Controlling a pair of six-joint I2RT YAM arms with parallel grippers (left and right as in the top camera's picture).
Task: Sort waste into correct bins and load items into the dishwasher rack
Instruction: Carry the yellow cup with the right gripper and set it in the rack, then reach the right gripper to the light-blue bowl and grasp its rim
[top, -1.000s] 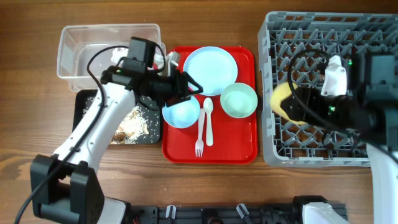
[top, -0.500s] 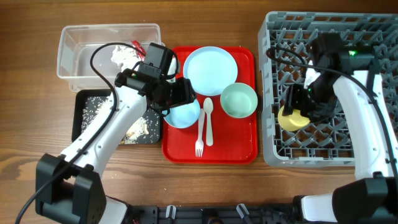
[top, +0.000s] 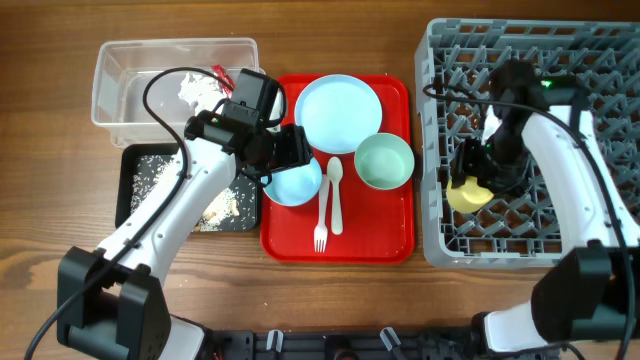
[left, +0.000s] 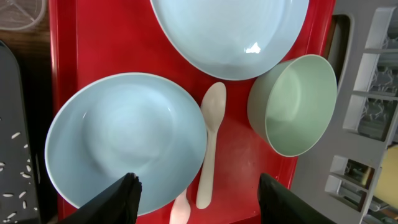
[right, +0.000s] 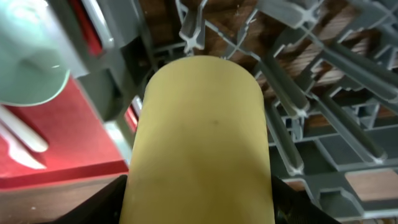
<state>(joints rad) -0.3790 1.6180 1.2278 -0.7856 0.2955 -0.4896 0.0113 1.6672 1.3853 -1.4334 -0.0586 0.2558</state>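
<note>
Overhead: yellow cup (top: 466, 192) in rack (top: 600, 50); tissue (top: 195, 88) in tub (top: 110, 60); crumbs (top: 225, 205) in black tray (top: 130, 165).

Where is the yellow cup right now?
Overhead, the yellow cup is inside the dishwasher rack near its left edge, in the right gripper, right of the mint green bowl.

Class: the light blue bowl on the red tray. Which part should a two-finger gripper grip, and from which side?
Grip the light blue bowl by its thin rim on the side toward the black tray, coming from above, one jaw inside and one outside. It sits upright and looks too wide to span; the spoon lies close by its opposite edge.
</note>
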